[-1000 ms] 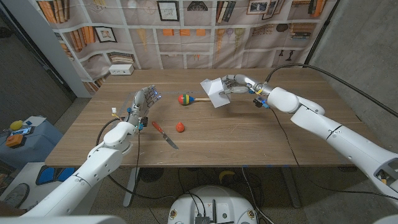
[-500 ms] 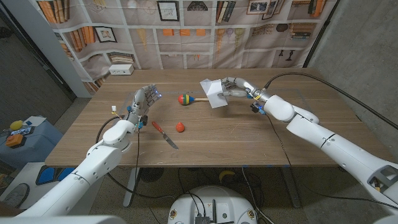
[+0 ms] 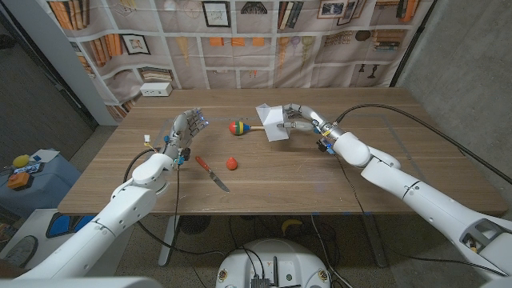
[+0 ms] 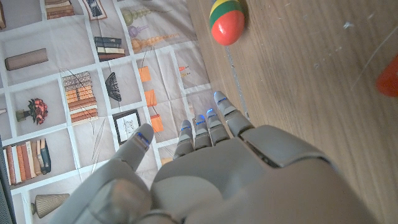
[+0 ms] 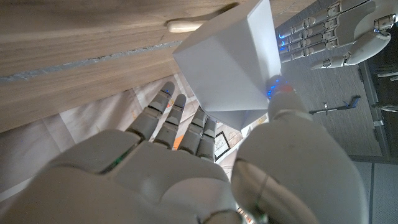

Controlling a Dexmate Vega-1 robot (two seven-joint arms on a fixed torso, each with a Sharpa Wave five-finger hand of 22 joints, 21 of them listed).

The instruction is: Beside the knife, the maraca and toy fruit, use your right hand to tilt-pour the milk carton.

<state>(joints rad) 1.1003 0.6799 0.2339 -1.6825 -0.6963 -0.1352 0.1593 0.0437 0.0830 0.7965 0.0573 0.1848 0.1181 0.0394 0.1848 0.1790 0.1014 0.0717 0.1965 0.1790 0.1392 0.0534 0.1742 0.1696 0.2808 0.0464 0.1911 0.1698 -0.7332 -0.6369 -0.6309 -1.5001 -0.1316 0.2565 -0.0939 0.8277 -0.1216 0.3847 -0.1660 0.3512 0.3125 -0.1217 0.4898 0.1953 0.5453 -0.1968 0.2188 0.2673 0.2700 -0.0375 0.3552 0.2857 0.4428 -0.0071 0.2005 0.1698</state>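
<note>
We are holding the milk carton (image 3: 274,120) in our right robot hand (image 3: 298,117), fingers on one side and thumb on the other, and it is leaning well over toward the maraca (image 3: 238,127), raised off the bench (image 3: 320,176) toward the far edge, a little right of the middle. In the right wrist view the carton (image 5: 233,68) is sitting between the fingers (image 5: 180,121) and the thumb, its white faces turned away from the palm.

Our left robot hand (image 3: 183,128) is waiting near the left end of the bench, fingers apart and gripping nothing; the left wrist view is showing it (image 4: 230,168) with the maraca head (image 4: 227,22) ahead of it.

The knife (image 3: 212,174) and the toy fruit (image 3: 231,163) are lying toward the near edge, well apart from the carton.

What could go wrong from here, as we are judging it: the smooth carton could be slipping out as the tilt grows, since the grasp looks to be only on its sides. Squeezing harder could be crushing the thin walls. The carton's lower corner is hanging just beside the maraca's handle, so swinging further left could be knocking the maraca and sending it rolling toward the fruit.
</note>
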